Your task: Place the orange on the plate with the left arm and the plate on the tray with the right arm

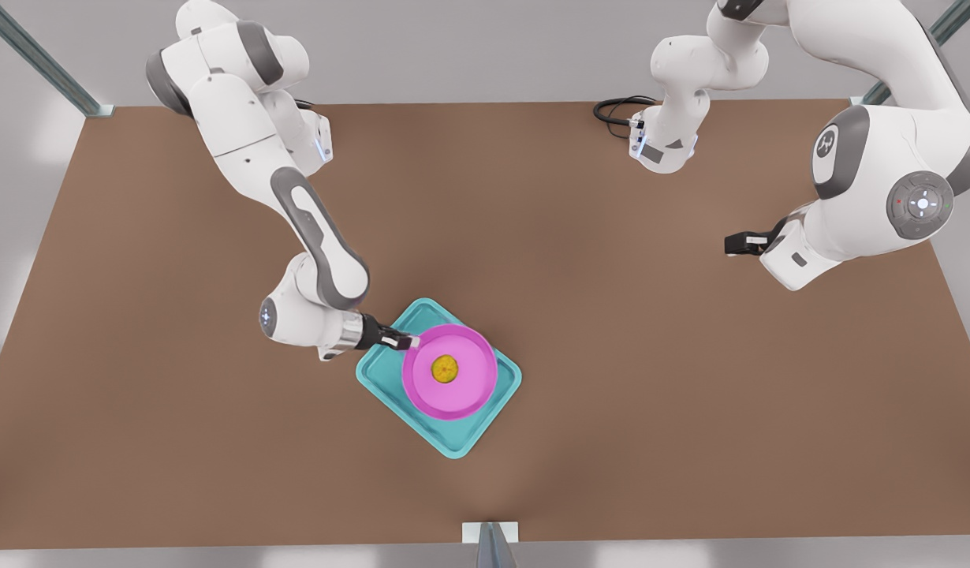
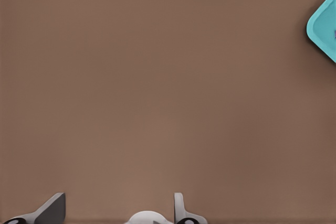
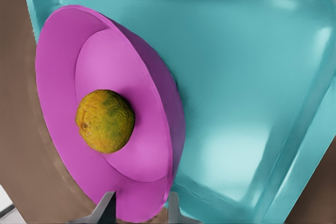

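Note:
The yellow-orange orange (image 1: 444,368) (image 3: 105,120) lies in the middle of the pink plate (image 1: 469,386) (image 3: 63,77). The plate rests on the turquoise tray (image 1: 453,442) (image 3: 252,77) near the table's front centre. My right gripper (image 1: 398,341) (image 3: 140,203), on the arm at the front view's left, is shut on the plate's rim, one finger on each side of it. Far off at the front view's right, my left gripper (image 1: 733,244) (image 2: 118,203) waits open above bare table, with a corner of the tray (image 2: 325,24) in its view.
A black cable (image 1: 615,110) coils at the back of the brown table (image 1: 177,434) beside the arm base. Metal frame posts stand at the back corners, and a bracket (image 1: 490,532) sits at the middle of the front edge.

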Available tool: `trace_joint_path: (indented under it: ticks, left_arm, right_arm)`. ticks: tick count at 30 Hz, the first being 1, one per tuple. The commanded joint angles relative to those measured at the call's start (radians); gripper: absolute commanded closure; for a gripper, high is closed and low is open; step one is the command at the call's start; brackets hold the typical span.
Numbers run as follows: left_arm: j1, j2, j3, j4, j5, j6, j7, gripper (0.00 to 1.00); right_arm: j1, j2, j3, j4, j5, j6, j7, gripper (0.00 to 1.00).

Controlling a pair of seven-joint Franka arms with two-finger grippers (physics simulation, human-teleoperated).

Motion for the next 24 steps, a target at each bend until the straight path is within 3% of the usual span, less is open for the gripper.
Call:
trace_joint_path:
  ticks: [1,5,7,9,11,12,13,15,17,21,24]
  left_arm:
    - [0.0,-0.001,0.001,0.0,0.0,-0.002,-0.001,0.0]
    - [0.0,-0.003,0.001,0.0,0.003,-0.005,0.002,0.0]
    - [0.002,0.0,0.001,0.0,0.003,-0.023,0.0,0.0]
    - [0.003,0.052,0.001,0.066,0.002,-0.052,0.0,0.0]
    - [0.003,0.112,0.001,0.149,0.003,-0.126,0.0,0.0]
    - [0.003,0.115,0.001,0.149,0.003,-0.126,0.0,0.0]
    - [0.003,0.115,0.001,0.149,0.003,-0.125,0.0,0.0]
    - [0.003,0.115,0.001,0.149,0.003,-0.128,0.0,0.0]
    - [0.003,0.114,0.001,0.149,0.003,-0.129,-0.001,0.0]
    - [0.003,0.115,0.001,0.155,0.002,-0.148,-0.001,0.0]
    - [0.003,0.115,0.001,0.155,0.0,-0.146,-0.001,0.0]
  right_arm:
    - [-0.003,-0.001,0.0,0.0,-0.001,-0.012,-0.021,0.0]
    - [-0.048,-0.008,-0.006,0.03,-0.003,-0.116,-0.021,0.0]
    - [-0.046,-0.037,-0.076,0.062,-0.084,-0.29,-0.013,0.0]
    - [-0.071,-0.034,-0.21,0.27,-0.446,-0.751,-0.034,0.0]
    - [-0.173,-0.016,-0.215,0.569,-0.772,-1.135,-0.189,0.0]
    - [-0.183,-0.027,-0.219,0.672,-0.886,-1.219,-0.344,0.0]
    - [-0.19,-0.091,-0.215,0.689,-1.047,-1.249,-0.542,0.0]
    - [-0.138,-0.275,-0.212,0.692,-1.075,-1.247,-0.55,0.0]
    - [-0.127,-0.366,-0.192,0.683,-1.106,-1.241,-0.545,0.0]
    - [-0.127,-0.459,-0.192,0.563,-1.098,-1.181,-0.506,0.0]
    - [-0.127,-0.447,-0.192,0.51,-1.095,-1.147,-0.432,0.0]
